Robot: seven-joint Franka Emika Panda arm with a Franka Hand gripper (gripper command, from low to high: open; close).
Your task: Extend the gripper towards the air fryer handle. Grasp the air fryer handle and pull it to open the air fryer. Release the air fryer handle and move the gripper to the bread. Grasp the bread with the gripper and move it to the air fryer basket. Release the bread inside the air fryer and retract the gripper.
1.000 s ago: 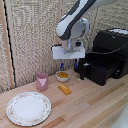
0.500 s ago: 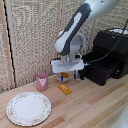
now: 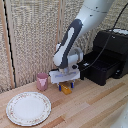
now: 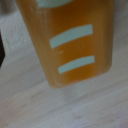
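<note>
Here, working across the exterior view from its left, we see a floral-rimmed plate (image 3: 28,108) at about seven o'clock on the wooden table (image 3: 95,107), then a pink cup (image 3: 42,81) at nine o'clock. Near the centre the gripper (image 3: 65,86) sits low over the bread (image 3: 66,89), its blue-tipped fingers (image 3: 72,84) on either side, though they do not clamp it yet. At three o'clock the air fryer (image 3: 111,52) stands with its air fryer basket (image 3: 106,67) pulled out; the wrist view shows the bread blurred and close.
</note>
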